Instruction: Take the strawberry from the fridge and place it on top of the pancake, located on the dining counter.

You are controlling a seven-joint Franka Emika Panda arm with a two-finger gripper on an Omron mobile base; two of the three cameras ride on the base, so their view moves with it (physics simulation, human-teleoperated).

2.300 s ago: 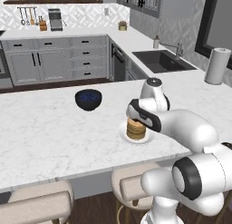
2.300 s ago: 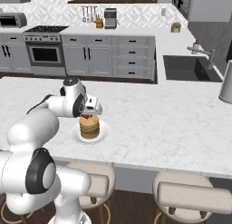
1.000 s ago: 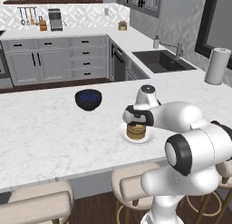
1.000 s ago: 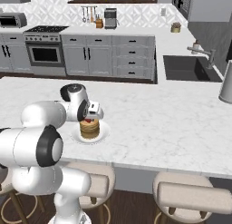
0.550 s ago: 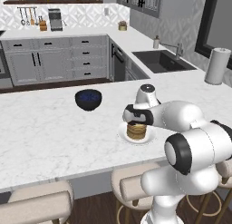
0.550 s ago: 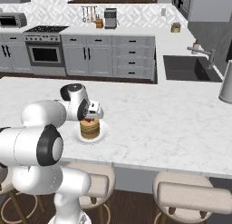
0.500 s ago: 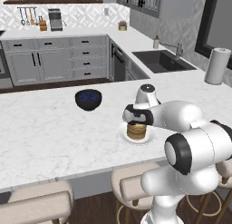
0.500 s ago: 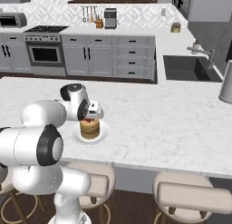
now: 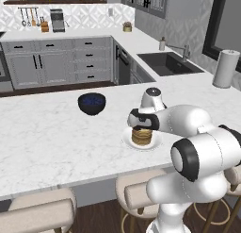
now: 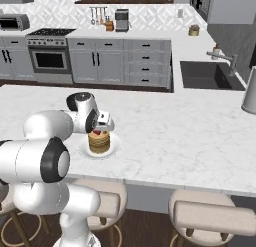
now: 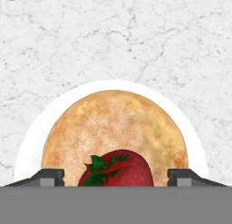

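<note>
The strawberry [image 11: 115, 168] is seen lying on the pancake [image 11: 113, 128], apparently resting there, on the dining counter [image 9: 52, 133]. The gripper [image 11: 115, 175] is spread wide, fingers clear of the fruit.

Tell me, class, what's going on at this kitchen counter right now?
A white robot arm is reaching over the dining counter, its claw just above the pancake stack on its white plate. The strawberry sits between the claw's spread fingertips, over the top pancake. The berry already rests there and is not being held. A dark blue bowl stands apart on the counter.
</note>
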